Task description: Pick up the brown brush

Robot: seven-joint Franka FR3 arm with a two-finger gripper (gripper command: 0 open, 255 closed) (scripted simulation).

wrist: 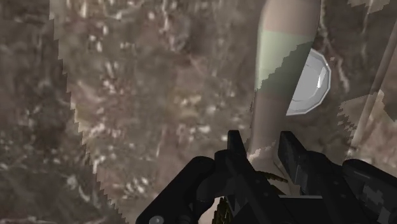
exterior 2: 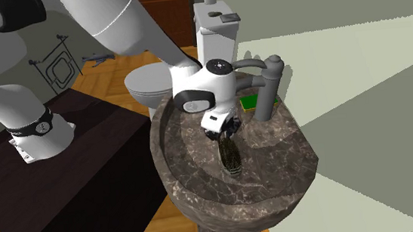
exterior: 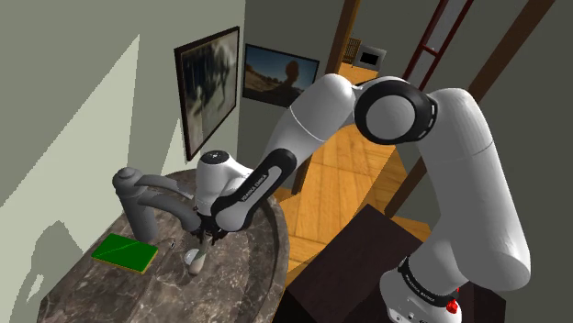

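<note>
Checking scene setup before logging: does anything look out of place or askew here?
Only the brown brush: it stands steeply on end inside the sink basin, under the gripper, which seems to clasp it. Nothing looks spilled or broken.

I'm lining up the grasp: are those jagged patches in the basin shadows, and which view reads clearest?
Wrist view: yes, saw-toothed shadow edges cross the mottled sink basin; the drain is bright. Shoulder view: the gripper is dark against dark stone, hard to separate. Second exterior view: most evenly lit, the brush under the gripper reads clearest, with sunlit bands on the wall behind.
</note>
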